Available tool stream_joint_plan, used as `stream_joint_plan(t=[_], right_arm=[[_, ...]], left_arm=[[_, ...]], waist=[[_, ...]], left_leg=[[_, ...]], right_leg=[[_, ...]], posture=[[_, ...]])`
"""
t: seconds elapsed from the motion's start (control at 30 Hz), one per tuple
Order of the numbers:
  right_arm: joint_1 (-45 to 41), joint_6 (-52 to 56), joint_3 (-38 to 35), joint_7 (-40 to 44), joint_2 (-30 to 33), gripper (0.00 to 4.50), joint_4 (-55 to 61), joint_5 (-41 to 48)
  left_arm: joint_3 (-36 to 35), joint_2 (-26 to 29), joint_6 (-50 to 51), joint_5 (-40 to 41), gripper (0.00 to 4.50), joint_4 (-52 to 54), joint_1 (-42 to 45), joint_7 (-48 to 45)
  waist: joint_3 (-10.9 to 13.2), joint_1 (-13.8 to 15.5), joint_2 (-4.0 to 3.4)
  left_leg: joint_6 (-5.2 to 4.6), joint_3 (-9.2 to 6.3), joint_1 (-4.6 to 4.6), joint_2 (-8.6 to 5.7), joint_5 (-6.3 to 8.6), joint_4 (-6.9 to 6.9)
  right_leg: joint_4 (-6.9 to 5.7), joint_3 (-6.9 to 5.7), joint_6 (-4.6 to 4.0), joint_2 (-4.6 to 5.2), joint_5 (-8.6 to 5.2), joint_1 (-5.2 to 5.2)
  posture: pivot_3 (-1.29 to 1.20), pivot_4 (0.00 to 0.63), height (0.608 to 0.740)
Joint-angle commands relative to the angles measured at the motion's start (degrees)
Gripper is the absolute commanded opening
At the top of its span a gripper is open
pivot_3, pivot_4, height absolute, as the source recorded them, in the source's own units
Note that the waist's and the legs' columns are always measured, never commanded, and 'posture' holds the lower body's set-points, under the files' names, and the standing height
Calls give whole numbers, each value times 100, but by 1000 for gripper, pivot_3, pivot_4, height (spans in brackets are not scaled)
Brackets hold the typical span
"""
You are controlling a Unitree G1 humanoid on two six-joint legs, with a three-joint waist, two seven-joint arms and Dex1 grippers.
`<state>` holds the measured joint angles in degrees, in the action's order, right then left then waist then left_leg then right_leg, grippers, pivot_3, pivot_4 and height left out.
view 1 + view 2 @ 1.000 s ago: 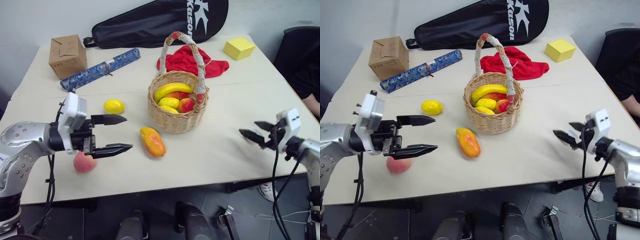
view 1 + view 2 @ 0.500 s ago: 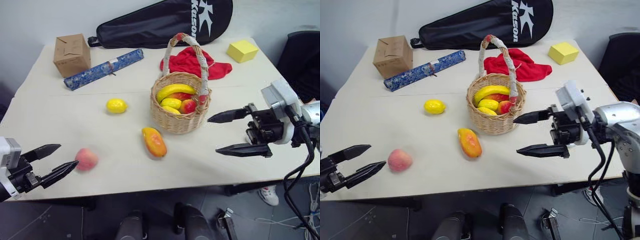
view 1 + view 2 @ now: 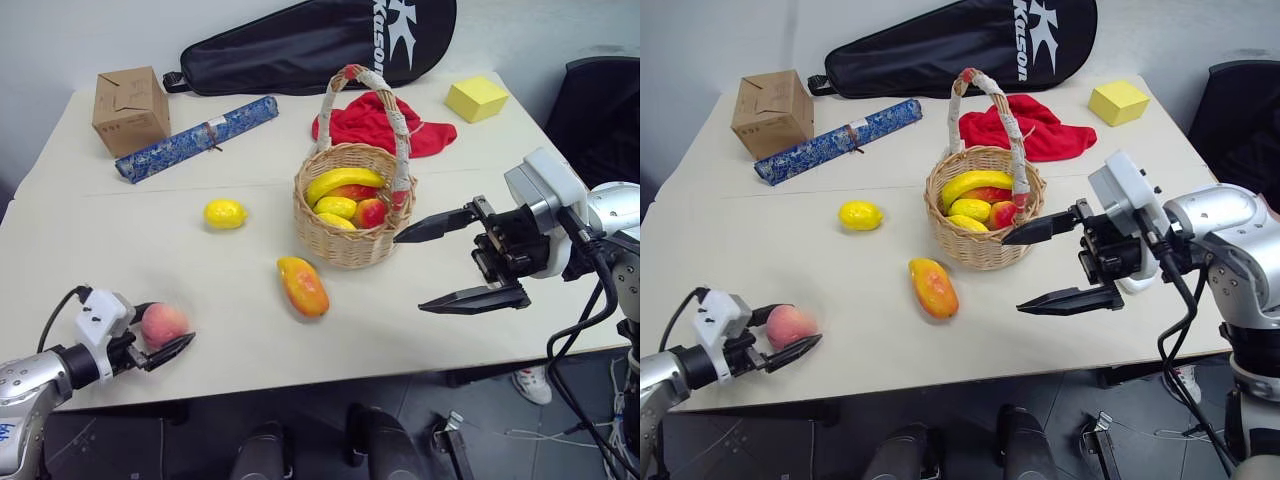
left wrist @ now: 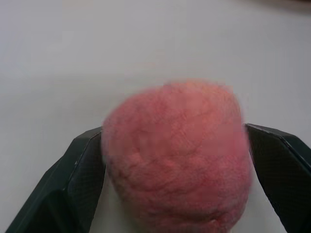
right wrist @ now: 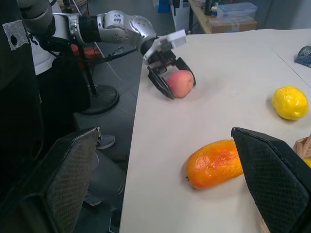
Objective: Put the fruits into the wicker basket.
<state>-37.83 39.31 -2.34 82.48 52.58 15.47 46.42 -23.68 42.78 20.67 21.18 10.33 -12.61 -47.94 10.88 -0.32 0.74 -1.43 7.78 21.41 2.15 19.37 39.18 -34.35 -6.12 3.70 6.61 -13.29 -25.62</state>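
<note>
We see the peach on the worktop near its front-left edge, sitting btwn the two black fingers of the left gripper. Jaws are apart, one finger each side of the fruit; in the left wrist view the peach sits close btwn both fingers, but we can't tell if they press on it. Fruit looks to rest on the surface, not lifted.

Right gripper hangs above the worktop just right of the wicker basket, pointing toward it, jaws wide apart w/ nothing btwn them. Upper fingertip is near the basket's rim; can't tell if it touches.

Basket stands upright mid-worktop, handle up, w/ a banana on top and a few more yellow and red fruits under it.

Mango lies on the worktop just in front of the basket, a bit left, apart from it. Lemon lies left of the basket, well apart from the peach.

Further back: cardboard box, blue patterned roll, red cloth behind the basket, yellow block at back right, black racket bag along the far edge.
</note>
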Motion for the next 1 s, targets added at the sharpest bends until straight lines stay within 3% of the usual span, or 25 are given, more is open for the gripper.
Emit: stream_joint_plan(t=[0.03,0.2,0.27,0.3,0.4,0.47,0.57,0.8,0.93,1.0], right_arm=[[11,-60,-175,-121,-28,4500,159,67],[230,-46,-247,-362,-10,4500,260,59],[338,5,-324,-525,-12,4500,302,111],[384,23,-364,-605,-16,4500,320,133],[533,-43,-419,-866,-54,4500,326,17],[554,-262,-284,-1162,-151,4500,273,-392],[388,-387,-156,-1778,-419,4500,83,-817],[260,-356,-388,-2408,-589,4500,161,-965],[326,-220,-557,-2673,-549,4500,263,-890],[404,-133,-623,-2721,-526,4500,377,-802]], left_arm=[[-59,36,-203,40,4118,-42,62,-93],[-153,147,107,454,2823,432,162,-278],[-43,241,638,1024,2649,983,484,-314],[36,259,930,1328,2649,1219,770,-251],[514,-235,1960,2135,2649,1328,2904,776],[997,-782,2788,2094,2649,830,4512,1634],[2044,-1089,3063,1538,2649,247,5782,1629],[3740,-1558,2269,97,2649,-1647,7078,1085],[4018,-1906,1508,-501,2649,-2718,7428,907],[3777,-2120,1475,-365,3372,-2935,7496,798]], waist=[[0,4,0],[0,7,0],[0,8,0],[1,38,1],[1,190,1],[-7,253,26],[-15,166,31],[-14,41,31],[-14,40,31],[-14,42,32]], left_leg=[[-5,0,-1,0,1,0],[22,-2,-3,3,19,0],[22,-2,-3,4,18,0],[24,-2,-3,4,16,0],[41,-14,-2,-5,-2,3],[32,-38,6,-28,-33,6],[1,4,-13,-43,-56,0],[-4,52,-5,-33,-52,-6],[-1,51,-2,-29,-51,-5],[-3,51,-2,-11,-49,-6]], right_leg=[[-1,1,0,1,0,0],[-6,6,-4,4,-2,-1],[-7,6,-5,4,-3,-2],[-8,6,-5,3,-3,-1],[-11,-1,-2,8,-1,10],[-13,-4,6,6,17,19],[-29,-11,21,-15,43,27],[6,1,33,-64,49,6],[12,2,30,-72,47,5],[16,4,30,-69,47,5]], posture=[[0,150,740],[0,150,740],[0,150,740],[0,150,740],[0,150,740],[0,150,740],[0,150,740],[0,150,740],[0,150,740],[0,150,740]])
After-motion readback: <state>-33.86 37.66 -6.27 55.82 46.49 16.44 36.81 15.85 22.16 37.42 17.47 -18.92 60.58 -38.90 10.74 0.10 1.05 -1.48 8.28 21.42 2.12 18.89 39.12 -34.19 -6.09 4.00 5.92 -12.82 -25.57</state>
